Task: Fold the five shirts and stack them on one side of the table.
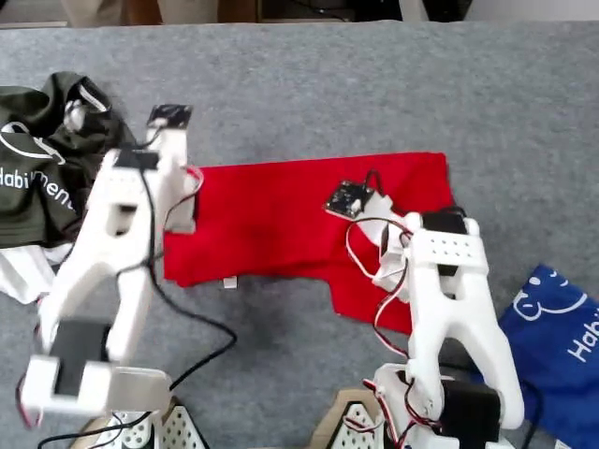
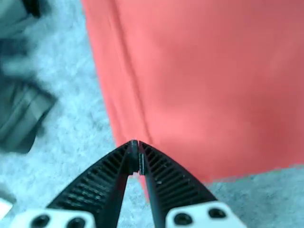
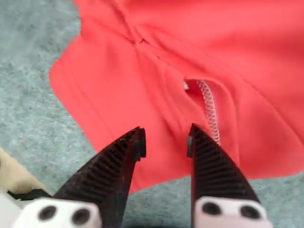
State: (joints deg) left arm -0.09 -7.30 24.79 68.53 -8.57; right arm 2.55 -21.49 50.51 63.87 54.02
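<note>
Left gripper (image 2: 135, 159), jaws pressed together at one edge, and right gripper (image 3: 165, 138), spread near the collar, over the red shirt (image 1: 281, 220) lying mid-table (image 1: 309, 84): light, limp cloth, probably best pinched at corners.

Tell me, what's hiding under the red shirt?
The red shirt lies on the grey table cover, which shows around its edges. Anything else beneath it is hidden by the cloth.

Your grey desk (image 1: 309, 84) carries a red shirt (image 1: 281, 220) at centre, a dark green shirt (image 1: 42, 178) left, a blue shirt (image 1: 562, 346) right.
</note>
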